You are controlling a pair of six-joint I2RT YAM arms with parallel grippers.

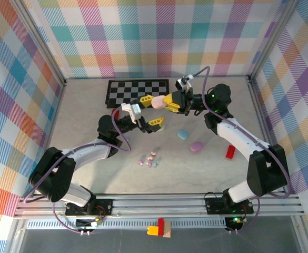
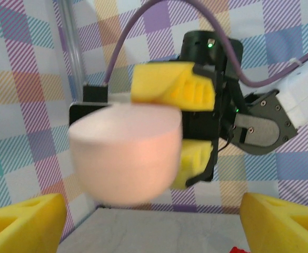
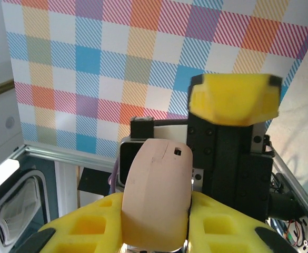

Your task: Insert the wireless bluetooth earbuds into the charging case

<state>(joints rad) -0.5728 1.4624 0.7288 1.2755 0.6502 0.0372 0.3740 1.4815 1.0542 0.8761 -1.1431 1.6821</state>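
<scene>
Right arm reaches from its base at the near right corner up and across toward the far middle of the bench (image 1: 85,118), wrist turned left. The right gripper (image 1: 167,103) is clamped on the pink charging case (image 1: 157,103) and holds it up off the surface. In the left wrist view its yellow fingers (image 2: 169,87) pinch the case top and bottom. Case: smooth, rounded, pale pink pebble, with a small dark square mark (image 3: 176,152) on the shell; can't tell whether the lid is open. Left arm bends in from the near left corner. The left gripper (image 1: 151,110) faces the case with its jaws spread wide, gripping nothing. Earbuds (image 1: 150,159): a cluster of tiny pastel beans on the bench toward the near edge, between the arms. A blue case (image 1: 182,134), lilac case (image 1: 197,146) and red block (image 1: 230,152) lie right of them. Checkerboard mat (image 1: 138,92) at the far edge.
</scene>
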